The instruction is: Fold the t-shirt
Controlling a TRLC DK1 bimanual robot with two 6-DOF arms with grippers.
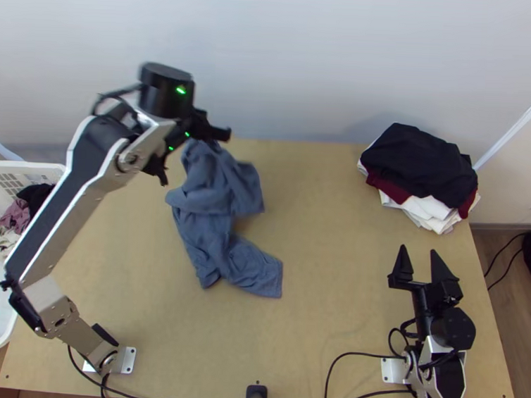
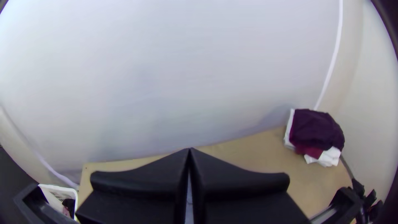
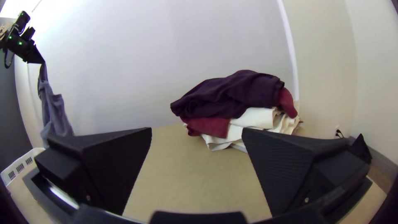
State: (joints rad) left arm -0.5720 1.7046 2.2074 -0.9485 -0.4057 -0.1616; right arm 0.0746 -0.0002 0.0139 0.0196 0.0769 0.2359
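Top view's got the left hand (image 1: 197,138) pinched tight on a blue-grey fabric t-shirt (image 1: 216,190), which hangs bunched over the left half of the light wooden surface (image 1: 329,202). Can't tell if its low end touches down. Right hand (image 1: 418,249) sits wide and empty, near right, with a stack of dark, maroon and white cloth garments (image 1: 416,163) at far right.

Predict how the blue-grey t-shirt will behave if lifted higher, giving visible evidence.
The blue-grey t-shirt will probably act floppy: it hangs in loose creases below the left gripper. It is likely fairly light, being soft, thin-looking cloth. Its lower part may swing or twist, since the gripper pinches it only near the top.
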